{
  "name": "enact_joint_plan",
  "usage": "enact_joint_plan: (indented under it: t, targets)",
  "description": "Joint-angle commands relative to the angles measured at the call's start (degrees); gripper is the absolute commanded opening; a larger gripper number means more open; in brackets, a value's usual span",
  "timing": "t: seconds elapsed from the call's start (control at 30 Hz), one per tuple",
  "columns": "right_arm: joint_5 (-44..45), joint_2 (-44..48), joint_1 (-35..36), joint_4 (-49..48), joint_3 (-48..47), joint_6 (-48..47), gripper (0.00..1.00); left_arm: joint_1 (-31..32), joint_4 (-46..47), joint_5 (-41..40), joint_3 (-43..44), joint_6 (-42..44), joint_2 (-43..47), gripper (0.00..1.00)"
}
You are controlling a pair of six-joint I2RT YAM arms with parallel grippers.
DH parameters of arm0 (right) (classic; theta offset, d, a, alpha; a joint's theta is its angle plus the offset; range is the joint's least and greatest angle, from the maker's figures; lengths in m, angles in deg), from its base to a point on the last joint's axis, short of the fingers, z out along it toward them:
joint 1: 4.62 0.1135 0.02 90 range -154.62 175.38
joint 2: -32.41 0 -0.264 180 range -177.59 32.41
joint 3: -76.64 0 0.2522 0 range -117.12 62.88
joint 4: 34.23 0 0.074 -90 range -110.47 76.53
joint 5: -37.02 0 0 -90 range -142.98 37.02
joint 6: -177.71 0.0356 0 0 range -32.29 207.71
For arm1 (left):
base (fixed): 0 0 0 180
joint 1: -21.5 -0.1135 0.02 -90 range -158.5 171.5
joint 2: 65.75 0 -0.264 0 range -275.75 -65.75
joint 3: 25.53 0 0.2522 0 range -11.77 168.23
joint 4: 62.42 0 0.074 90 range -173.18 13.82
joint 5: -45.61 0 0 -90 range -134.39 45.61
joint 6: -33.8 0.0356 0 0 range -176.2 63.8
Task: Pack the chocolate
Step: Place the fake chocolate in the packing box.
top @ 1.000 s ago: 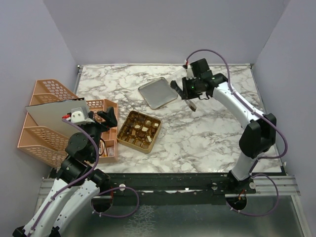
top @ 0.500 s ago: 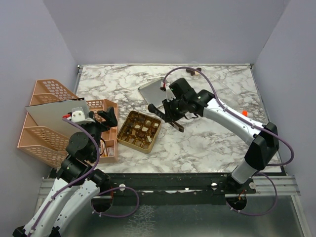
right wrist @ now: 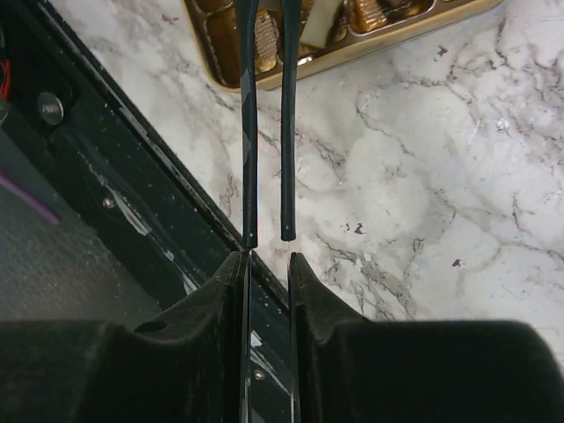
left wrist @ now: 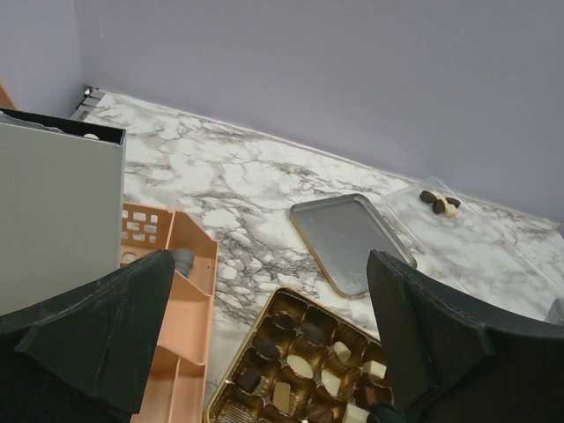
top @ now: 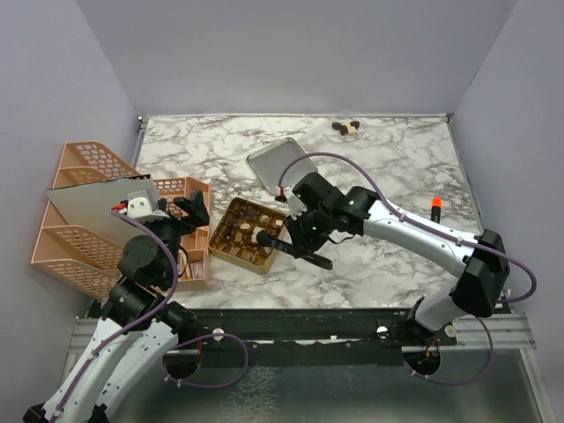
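The chocolate shows in two places. Several dark, light brown and cream pieces lie in the golden-brown tray [top: 231, 249], which also shows in the left wrist view [left wrist: 231, 367]. A few loose pieces [top: 345, 128] lie at the back right, and show in the left wrist view [left wrist: 441, 203]. My right gripper [top: 306, 243] is shut on black tongs [right wrist: 249, 132]. The tongs' tips reach over the tray's near right compartments [right wrist: 388, 35]; I cannot tell if they hold a piece. My left gripper [left wrist: 273, 352] is wide open and empty, above the peach organiser left of the tray.
A silver-grey square lid [top: 282, 165] lies behind the tray. Peach file racks and a compartment organiser [top: 189, 256] stand at the left, with a grey binder [left wrist: 53, 220]. A small orange-topped object [top: 434, 204] stands at the right. The table's black front rail [right wrist: 115, 159] is near the tongs.
My right arm has swung from the back right, near the loose pieces, forward and left, bringing the tongs over the tray. The left arm has not moved.
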Motion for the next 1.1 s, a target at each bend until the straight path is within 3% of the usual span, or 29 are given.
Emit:
enact_joint_plan:
  t: [0.0, 0.53, 1.07]
  targets:
    - [-3.44, 3.27, 1.72, 1.22, 1.46, 0.33, 0.16, -0.39, 0.72, 0.39, -0.21, 0.63, -0.26, 0.99]
    - [-3.58, 1.76, 4.59, 4.88, 1.15, -0.46, 0.20, -0.48, 0.63, 0.55, -0.25, 0.54, -0.23, 0.99]
    - [-2.10, 0.88, 5.24, 6.59, -0.21, -0.31, 0.32, -0.48, 0.40, 0.47, -0.22, 0.45, 0.02, 0.99]
